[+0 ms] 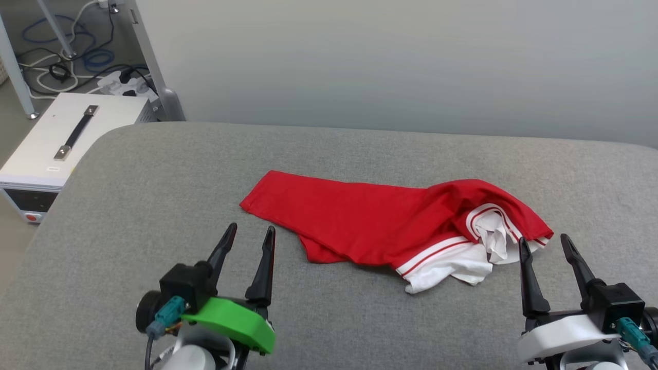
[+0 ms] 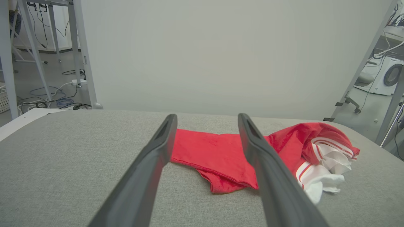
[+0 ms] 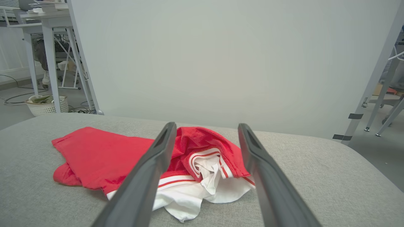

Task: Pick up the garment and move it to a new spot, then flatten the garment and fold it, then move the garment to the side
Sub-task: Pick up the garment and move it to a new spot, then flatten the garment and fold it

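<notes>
Head view. The red jersey lies crumpled on the grey padded tabletop, right of centre. Its red body is spread toward the left, and the white sleeves with striped trim are bunched at the right end. No lettering shows. The left gripper hovers near the jersey's left edge with its fingers spread and empty. The right gripper sits just beside the bunched sleeves, also spread and empty. Judgement: one gripper is posted at each end for a two-handed lift, and the pick-up has not begun. A white case with a strap handle stands off the table's left corner, with loose cables on the floor behind it. A pale partition backs the table.

Left wrist view. The parted fingers frame the flat red body, apart from the cloth. A washing machine shows far off past the partition's edge.

Right wrist view. The parted fingers frame the folded sleeve mass and do not touch it. A white basket sits on the floor beyond the table, under a desk.
</notes>
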